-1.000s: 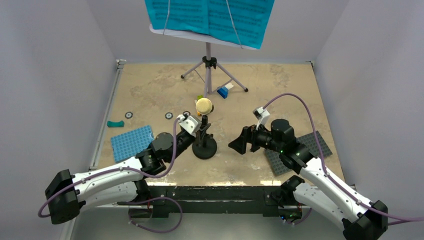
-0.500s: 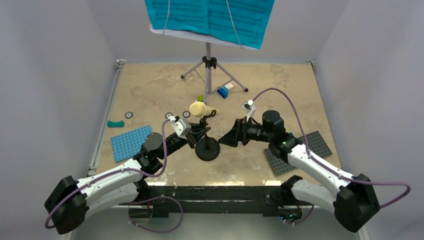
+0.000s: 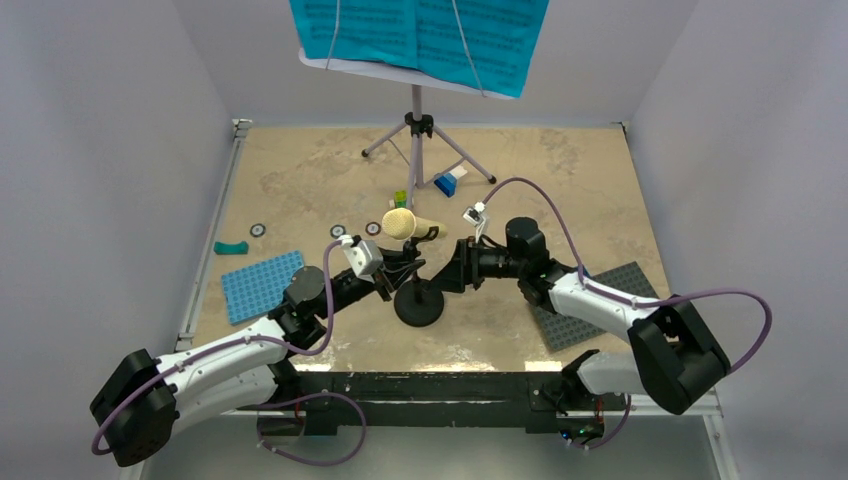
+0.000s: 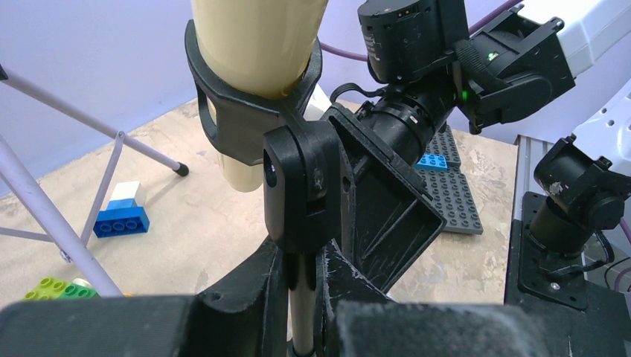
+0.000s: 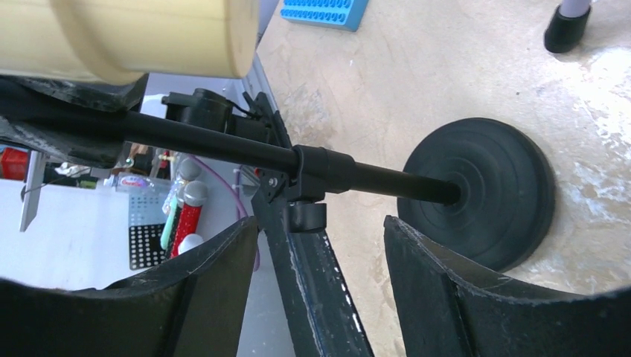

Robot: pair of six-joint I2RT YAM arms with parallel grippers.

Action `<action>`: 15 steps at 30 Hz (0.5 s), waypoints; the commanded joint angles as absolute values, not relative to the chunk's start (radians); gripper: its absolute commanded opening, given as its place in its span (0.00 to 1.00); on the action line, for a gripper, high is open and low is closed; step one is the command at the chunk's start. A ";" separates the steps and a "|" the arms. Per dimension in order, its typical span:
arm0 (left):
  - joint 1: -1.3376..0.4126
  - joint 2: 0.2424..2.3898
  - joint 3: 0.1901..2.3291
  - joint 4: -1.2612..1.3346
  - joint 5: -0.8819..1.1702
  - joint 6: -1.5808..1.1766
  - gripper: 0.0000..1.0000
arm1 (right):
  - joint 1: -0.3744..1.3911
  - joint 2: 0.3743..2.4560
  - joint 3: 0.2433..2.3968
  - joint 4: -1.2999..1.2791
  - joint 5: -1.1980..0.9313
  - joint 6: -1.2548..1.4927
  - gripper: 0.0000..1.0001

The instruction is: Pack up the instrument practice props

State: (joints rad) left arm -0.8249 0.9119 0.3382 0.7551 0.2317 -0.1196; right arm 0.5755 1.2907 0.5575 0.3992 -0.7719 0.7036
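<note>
The black mic stand [image 3: 418,300] stands upright near the middle of the counter [image 3: 300,170], its round base flat on the surface. The cream microphone [image 3: 404,224] lies tilted in the clip at its top. The left hand [image 3: 397,272] is clamped on the stand's thin pole (its own wrist view shows the pole pinched tight). The right hand [image 3: 452,274] is spread wide just beside the stand, its fingers [image 5: 446,290] apart from the pole. Well behind, the music stand [image 3: 417,105] carries the teal pages [image 3: 420,35].
</note>
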 commanded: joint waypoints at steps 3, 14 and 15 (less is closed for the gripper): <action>-0.824 0.906 0.363 0.778 0.242 -0.144 0.00 | 0.573 1.298 0.544 0.542 -0.857 0.753 0.67; -0.825 0.911 0.379 0.758 0.231 -0.138 0.00 | 0.599 1.356 0.551 0.571 -0.841 0.791 0.53; -0.825 0.907 0.379 0.755 0.226 -0.139 0.00 | 0.601 1.362 0.553 0.571 -0.841 0.791 0.54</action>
